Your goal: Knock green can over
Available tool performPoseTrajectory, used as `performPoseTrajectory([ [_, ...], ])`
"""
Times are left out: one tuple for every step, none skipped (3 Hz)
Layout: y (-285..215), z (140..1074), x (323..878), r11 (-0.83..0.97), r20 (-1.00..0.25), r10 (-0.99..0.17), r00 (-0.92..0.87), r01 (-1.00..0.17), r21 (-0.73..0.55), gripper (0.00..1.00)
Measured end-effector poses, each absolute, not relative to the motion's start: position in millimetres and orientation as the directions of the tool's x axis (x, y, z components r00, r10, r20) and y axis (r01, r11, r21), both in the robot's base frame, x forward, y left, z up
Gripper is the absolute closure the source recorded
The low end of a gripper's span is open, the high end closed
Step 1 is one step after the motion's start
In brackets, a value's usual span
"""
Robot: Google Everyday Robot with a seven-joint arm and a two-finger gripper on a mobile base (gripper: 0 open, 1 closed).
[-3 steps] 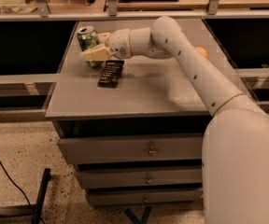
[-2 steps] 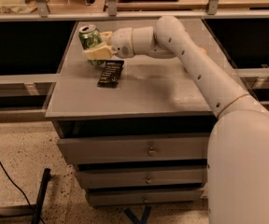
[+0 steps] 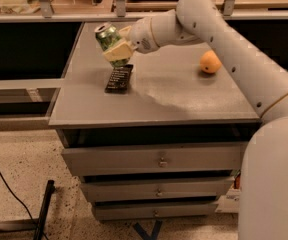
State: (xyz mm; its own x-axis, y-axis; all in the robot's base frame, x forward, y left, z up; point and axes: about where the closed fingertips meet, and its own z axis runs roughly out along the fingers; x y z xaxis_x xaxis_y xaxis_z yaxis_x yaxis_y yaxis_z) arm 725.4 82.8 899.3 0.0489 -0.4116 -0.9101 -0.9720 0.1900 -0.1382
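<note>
Green can (image 3: 107, 37) leans tilted at the back-left of the grey surface (image 3: 184, 99), just behind the black bar (image 3: 119, 78), with the tool (image 3: 116, 52) clamped on it.

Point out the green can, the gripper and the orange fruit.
green can (image 3: 106, 37): camera view, on its tilted green label.
gripper (image 3: 117, 49): camera view, on its pale end, pressed against the can's lower right side.
orange fruit (image 3: 210, 62): camera view, on its middle.
</note>
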Motion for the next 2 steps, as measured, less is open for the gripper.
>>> performPoseTrajectory([
  [58, 898, 716, 0.186, -0.813, -0.582, 0.01, -0.972, -0.144, 1.0],
  [29, 889, 703, 0.172, -0.67, -0.741, -0.034, -0.975, -0.141, 1.0],
])
